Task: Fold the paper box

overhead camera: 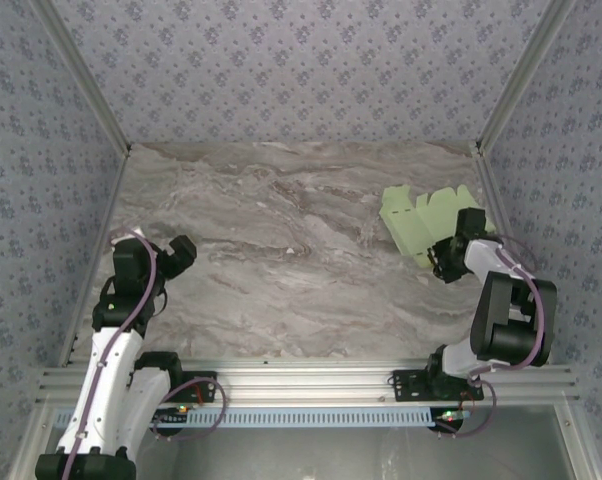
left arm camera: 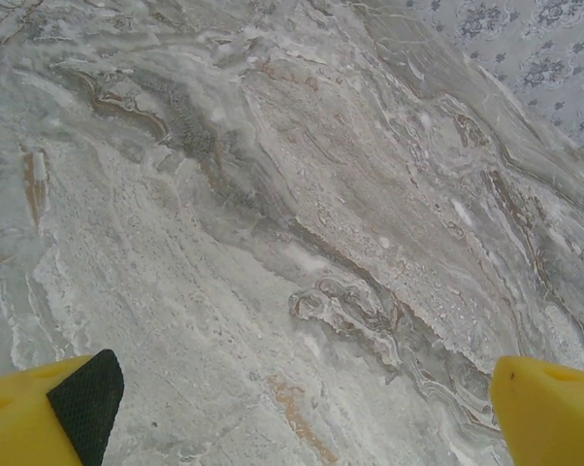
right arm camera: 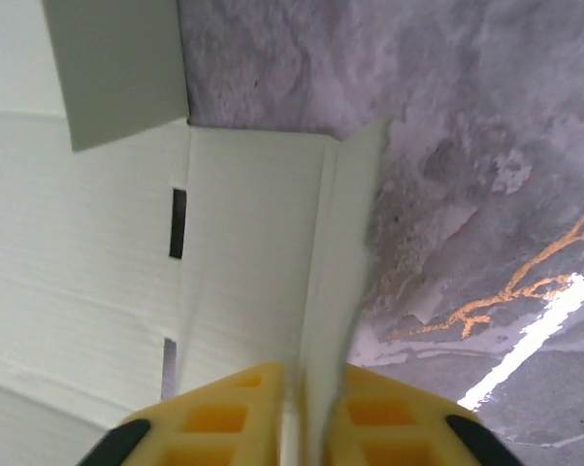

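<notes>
The paper box is a pale green card cut-out with flaps, lying at the right side of the marble table close to the right rail. My right gripper sits at its near right edge. In the right wrist view the yellow fingers press together on a raised side flap of the paper box, which stands up between them; slots are cut into the sheet to the left. My left gripper hovers over bare marble at the left. Its yellow fingertips stand wide apart with nothing between them.
A metal rail runs along the table's right edge, just beyond the card. The patterned walls close in the back and both sides. The aluminium base frame lies along the near edge.
</notes>
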`<action>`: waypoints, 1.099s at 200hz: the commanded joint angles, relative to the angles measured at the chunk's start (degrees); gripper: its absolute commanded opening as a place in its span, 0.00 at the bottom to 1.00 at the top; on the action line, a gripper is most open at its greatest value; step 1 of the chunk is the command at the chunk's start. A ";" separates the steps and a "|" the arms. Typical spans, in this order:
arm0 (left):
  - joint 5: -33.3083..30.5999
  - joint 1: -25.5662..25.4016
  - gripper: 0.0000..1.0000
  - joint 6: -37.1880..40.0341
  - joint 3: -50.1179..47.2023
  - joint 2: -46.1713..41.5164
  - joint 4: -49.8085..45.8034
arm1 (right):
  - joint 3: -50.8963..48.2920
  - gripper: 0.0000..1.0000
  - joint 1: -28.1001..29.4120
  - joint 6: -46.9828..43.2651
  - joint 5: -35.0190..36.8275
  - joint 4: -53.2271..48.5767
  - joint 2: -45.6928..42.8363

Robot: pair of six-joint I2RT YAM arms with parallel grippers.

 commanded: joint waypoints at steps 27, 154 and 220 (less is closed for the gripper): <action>1.87 -0.41 0.99 -1.46 0.40 -1.59 -0.88 | 0.80 0.07 6.58 -4.23 3.49 -0.42 -3.22; 19.57 -14.40 0.99 -1.73 -8.26 10.81 22.32 | 5.04 0.00 31.48 -44.78 -12.94 16.04 3.43; 21.34 -17.08 0.97 -2.80 -11.20 23.97 31.09 | 5.95 0.00 31.76 -43.58 -19.12 20.19 7.36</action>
